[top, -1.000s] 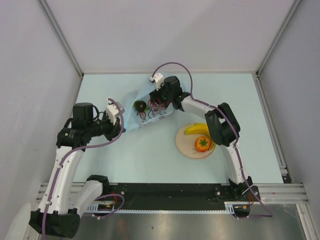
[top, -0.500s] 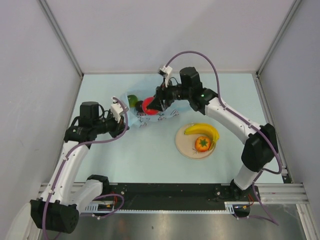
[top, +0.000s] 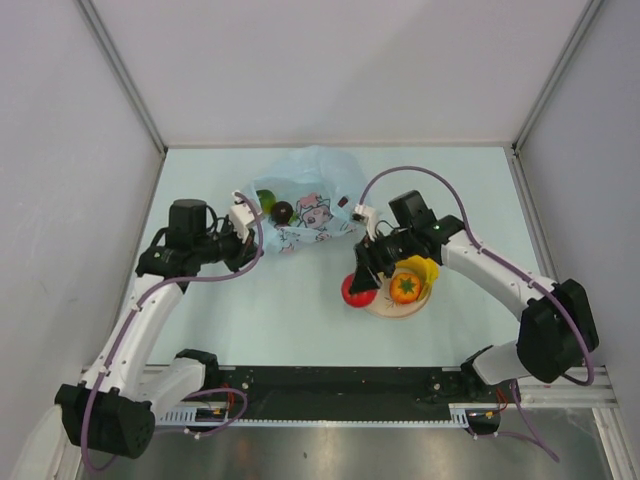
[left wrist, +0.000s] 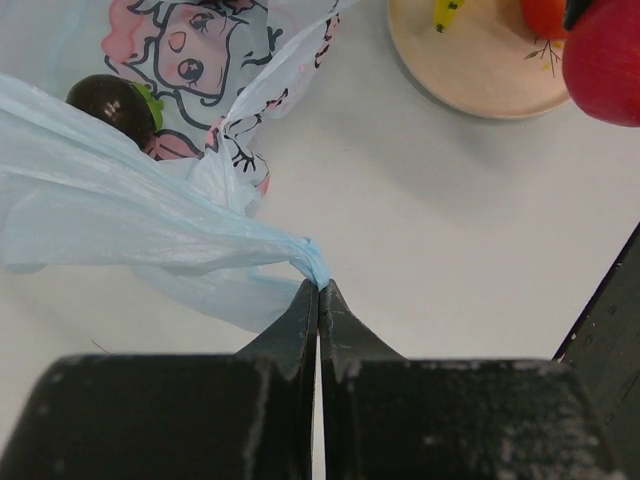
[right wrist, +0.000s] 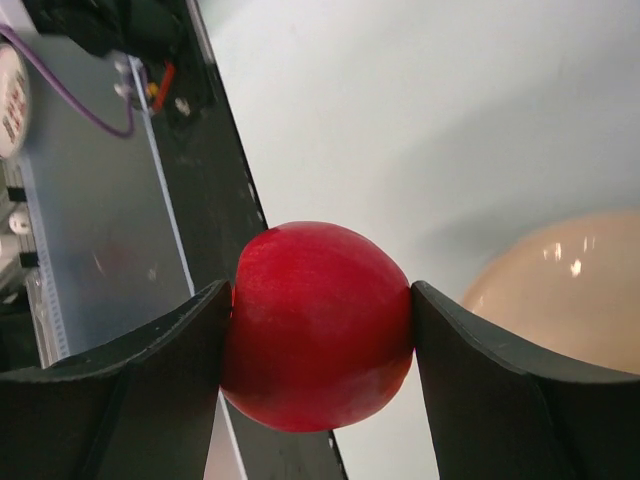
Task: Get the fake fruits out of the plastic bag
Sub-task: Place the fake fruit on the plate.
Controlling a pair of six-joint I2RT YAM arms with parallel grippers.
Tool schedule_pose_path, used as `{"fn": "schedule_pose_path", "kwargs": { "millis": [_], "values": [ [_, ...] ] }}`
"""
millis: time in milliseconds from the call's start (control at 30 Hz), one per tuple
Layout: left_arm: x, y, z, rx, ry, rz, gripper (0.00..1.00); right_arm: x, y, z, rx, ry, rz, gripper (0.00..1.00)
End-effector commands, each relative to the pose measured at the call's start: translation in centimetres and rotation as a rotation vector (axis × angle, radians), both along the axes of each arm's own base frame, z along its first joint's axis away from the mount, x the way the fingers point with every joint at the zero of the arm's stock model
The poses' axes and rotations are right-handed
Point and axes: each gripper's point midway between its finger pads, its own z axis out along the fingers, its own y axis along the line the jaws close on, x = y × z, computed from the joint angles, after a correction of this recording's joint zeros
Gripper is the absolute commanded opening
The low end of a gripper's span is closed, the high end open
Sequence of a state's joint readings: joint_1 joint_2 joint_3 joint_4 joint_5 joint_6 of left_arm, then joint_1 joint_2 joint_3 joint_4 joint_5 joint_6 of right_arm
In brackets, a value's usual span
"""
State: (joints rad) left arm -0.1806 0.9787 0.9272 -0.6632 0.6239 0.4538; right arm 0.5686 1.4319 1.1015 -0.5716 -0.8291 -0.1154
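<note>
The light-blue plastic bag (top: pixel 312 195) lies crumpled at the back of the table. A dark purple fruit (top: pixel 282 211) and a green fruit (top: pixel 265 200) sit at its left opening. My left gripper (top: pixel 249 236) is shut on a twisted corner of the bag (left wrist: pixel 130 210), with the purple fruit (left wrist: pixel 112 100) just beyond it. My right gripper (top: pixel 360 285) is shut on the red apple (right wrist: pixel 318 325), held at the near-left rim of the beige plate (top: pixel 388 309). A yellow banana (top: pixel 420 266) and an orange fruit (top: pixel 404 287) lie on that plate.
The plate (left wrist: pixel 480 75) is to the right of the bag, about a hand's width away. Grey walls close in the table on the left, back and right. A black rail (top: pixel 330 380) runs along the near edge by the arm bases.
My right gripper has carried the red apple from the bag's mouth to the plate's near-left rim. The bag has spread out behind. My left gripper keeps its hold.
</note>
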Motion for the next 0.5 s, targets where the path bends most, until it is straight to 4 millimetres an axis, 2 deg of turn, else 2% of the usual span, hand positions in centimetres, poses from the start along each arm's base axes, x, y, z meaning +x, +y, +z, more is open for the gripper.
{"fn": "schedule_pose_path", "kwargs": {
  "millis": [0, 133, 300, 333, 467],
  "values": [
    [0.8, -0.2, 0.4, 0.008, -0.044, -0.003, 0.0, -1.3, -3.0, -2.4, -0.055, 0.024, 0.019, 0.41],
    [0.6, 0.0, 0.1, 0.017, -0.038, 0.001, 0.0, 0.1, -4.2, -4.2, -0.066, 0.061, -0.026, 0.4],
    [0.6, 0.3, -0.5, 0.057, -0.011, -0.014, 0.0, 0.9, -4.3, -5.9, -0.073, 0.087, -0.016, 0.41],
    [0.7, 0.3, -0.5, 0.059, -0.007, -0.011, 0.01, 0.9, -4.3, -6.7, -0.085, 0.103, -0.013, 0.41],
    [0.7, 0.5, -0.6, 0.066, -0.002, -0.003, 0.0, 2.2, -4.3, -8.4, -0.112, 0.088, -0.029, 0.42]
  ]
}}
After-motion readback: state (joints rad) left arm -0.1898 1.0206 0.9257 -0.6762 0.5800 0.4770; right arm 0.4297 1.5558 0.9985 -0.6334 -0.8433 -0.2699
